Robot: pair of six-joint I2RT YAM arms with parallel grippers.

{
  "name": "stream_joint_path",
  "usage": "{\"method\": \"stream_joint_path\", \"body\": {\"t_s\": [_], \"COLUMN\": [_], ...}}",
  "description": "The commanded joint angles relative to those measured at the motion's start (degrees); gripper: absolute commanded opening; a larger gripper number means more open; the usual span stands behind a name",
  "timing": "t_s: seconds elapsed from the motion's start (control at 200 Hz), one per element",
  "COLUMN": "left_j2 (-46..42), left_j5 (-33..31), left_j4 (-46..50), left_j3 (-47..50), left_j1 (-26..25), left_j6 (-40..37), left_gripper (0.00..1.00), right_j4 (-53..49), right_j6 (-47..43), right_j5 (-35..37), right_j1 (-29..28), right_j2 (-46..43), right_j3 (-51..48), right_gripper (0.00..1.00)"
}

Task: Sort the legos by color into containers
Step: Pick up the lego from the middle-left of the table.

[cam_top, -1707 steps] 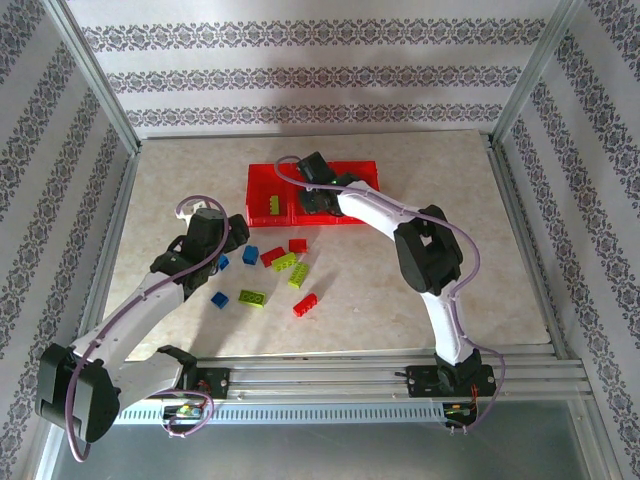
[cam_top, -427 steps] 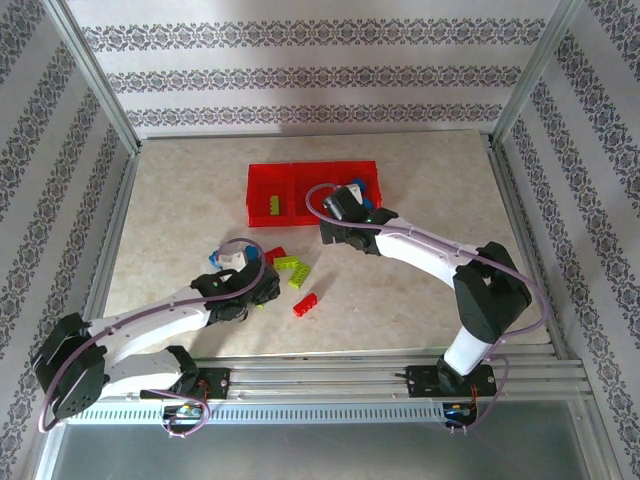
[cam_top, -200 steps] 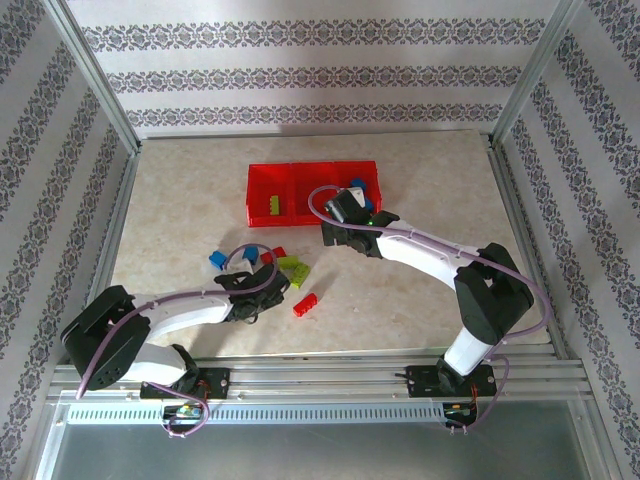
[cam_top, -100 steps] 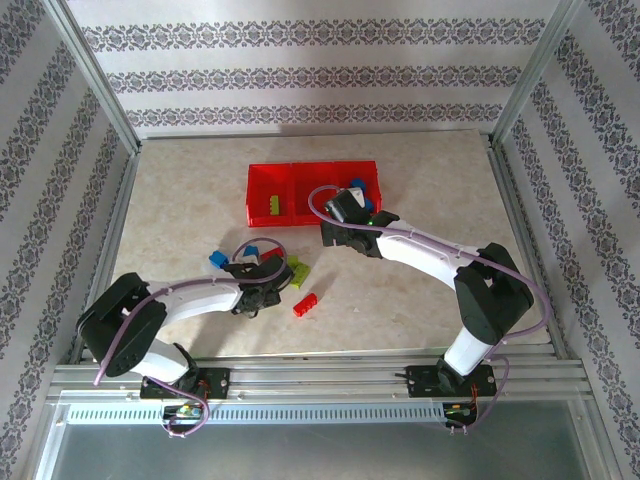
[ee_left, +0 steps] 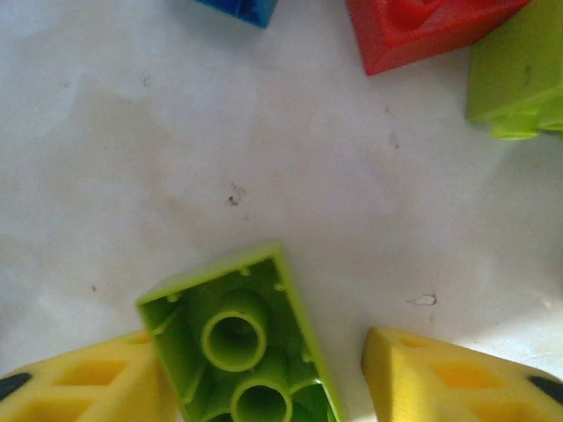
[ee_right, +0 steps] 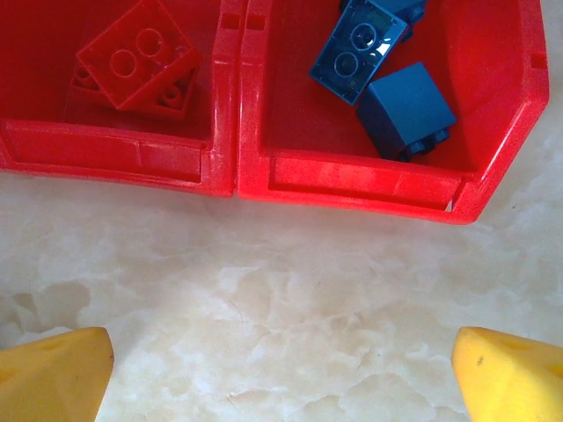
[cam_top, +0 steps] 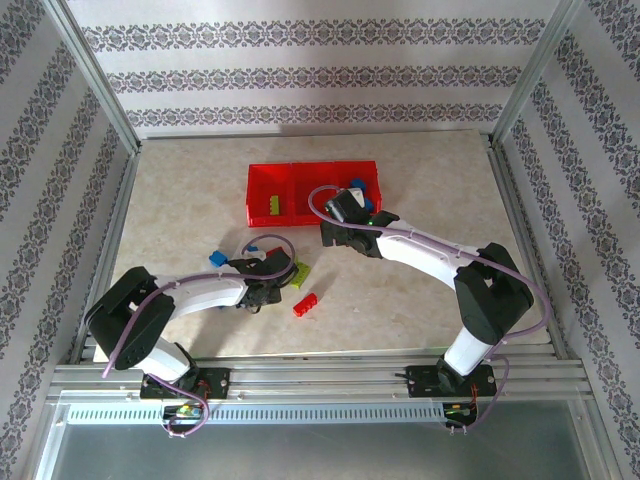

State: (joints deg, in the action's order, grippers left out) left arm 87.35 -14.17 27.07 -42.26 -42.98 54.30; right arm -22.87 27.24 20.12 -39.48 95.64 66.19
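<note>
Tray (cam_top: pixel 312 167): 1, translucent red, 3 bins in a row. "Front" below means the tray's side facing the rail (cam_top: pixel 330 372).

Left bin (cam_top: pixel 256 200): 1 binned lime (cam_top: pixel 272 205).
Middle bin (ee_right: pixel 114 151): red bricks (ee_right: pixel 132 54), one or two stacked; I cannot tell which.
Right bin (ee_right: pixel 497 123): blue bricks (ee_right: pixel 356 40), 2 whole, and a third cut off by the frame edge.

Loose bricks: at least 7 as far as I can count, all in front of the tray and apart from it.
- Lime, 2: upturned lime (ee_left: pixel 242 352) and loose lime (cam_top: pixel 300 272).
- Red, 2: nearer red (ee_left: pixel 422 31) and farther red (cam_top: pixel 305 303), the latter lying farthest from the tray.
- Blue, 3: outer blue (cam_top: pixel 216 259), out past the tray's left end, a blue corner (ee_left: pixel 239 7) beside the nearer red, and one mostly hidden under the left arm.

Left gripper (ee_left: pixel 264 391): low over the table, in front of the left bin. Jaws are half closed around the upturned lime. One finger (ee_left: pixel 79 387) is against it, and a sliver of table shows at the other. Not clamped.

Right gripper (ee_right: pixel 281 374): just in front of the middle and right bins. Jaws are spread wide with bare table between them.

Table (cam_top: pixel 440 190): pale marbled slab with faint specks.
Room: striped, floral-banded wallpaper (cam_top: pixel 300 80) on three sides and 2 aluminium posts (cam_top: pixel 95 75).
</note>
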Motion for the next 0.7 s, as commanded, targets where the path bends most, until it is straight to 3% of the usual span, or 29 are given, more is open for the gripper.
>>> {"method": "stream_joint_path", "body": {"t_s": [0.0,0.255,0.695], "left_j2": [1.02,-0.31,1.02], "left_j5": [-1.85,-2.17,-1.76], "left_j4": [-8.81,-7.75,-3.37], "left_j3": [-1.23,-0.29,-0.02], "left_j1": [1.58,1.54,2.22], "left_j6": [-1.46,-1.15,0.26], "left_gripper": [0.5,0.38,0.38], "right_j4": [-0.24,-0.24,-0.31], "right_j6": [1.19,1.54,1.85], "right_j5": [-0.08,-0.42,-0.54], "right_j1": [0.37,0.33,0.29], "right_j2": [0.78,0.78,0.6], "right_j3": [-0.9,-1.06,-1.12], "right_gripper": [0.98,0.98,0.98]}}
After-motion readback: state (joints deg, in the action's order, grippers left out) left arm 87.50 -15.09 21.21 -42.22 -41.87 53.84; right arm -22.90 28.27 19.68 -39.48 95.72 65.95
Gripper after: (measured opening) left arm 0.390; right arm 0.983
